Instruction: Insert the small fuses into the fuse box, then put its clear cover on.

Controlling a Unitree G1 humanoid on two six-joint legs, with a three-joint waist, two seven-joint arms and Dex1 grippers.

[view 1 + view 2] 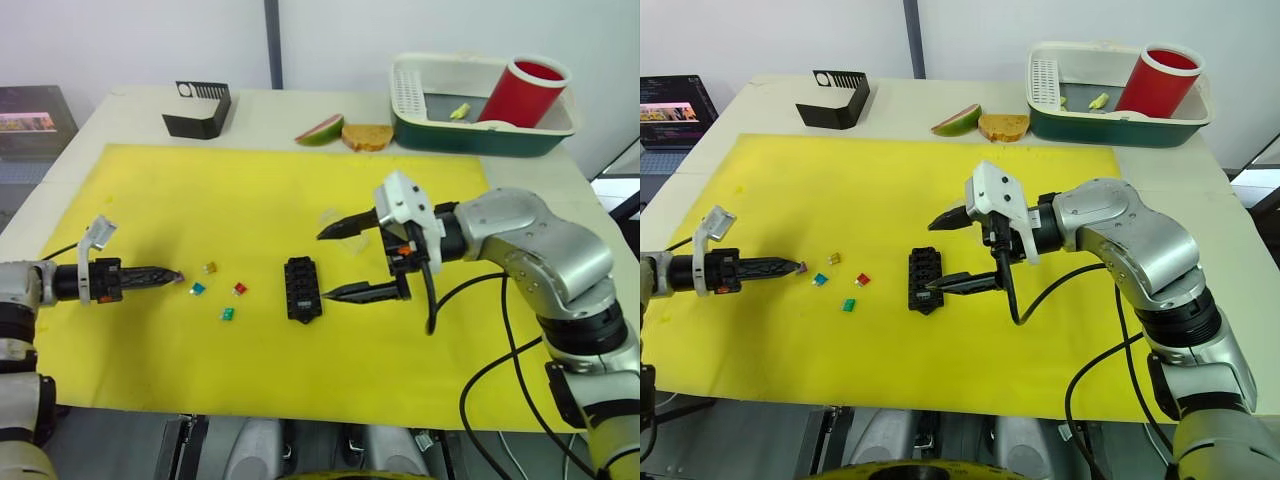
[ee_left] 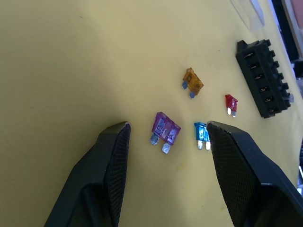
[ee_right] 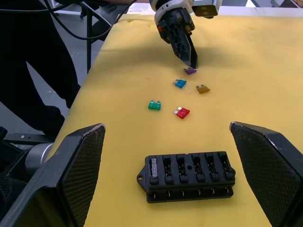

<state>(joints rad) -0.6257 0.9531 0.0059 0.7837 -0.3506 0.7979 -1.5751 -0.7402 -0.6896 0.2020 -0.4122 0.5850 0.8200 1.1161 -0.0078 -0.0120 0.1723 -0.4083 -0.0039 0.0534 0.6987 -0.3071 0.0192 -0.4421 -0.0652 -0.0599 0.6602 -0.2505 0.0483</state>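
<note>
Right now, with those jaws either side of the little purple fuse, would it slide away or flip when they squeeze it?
The purple fuse lies flat on the smooth yellow mat, so it could skate if touched on one side. It looks tiny and probably light and stiff. Between the partly open left gripper, it may twist.

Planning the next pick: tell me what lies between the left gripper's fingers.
The purple fuse lies flat on the yellow mat between the open left gripper, as the left wrist view shows.
</note>
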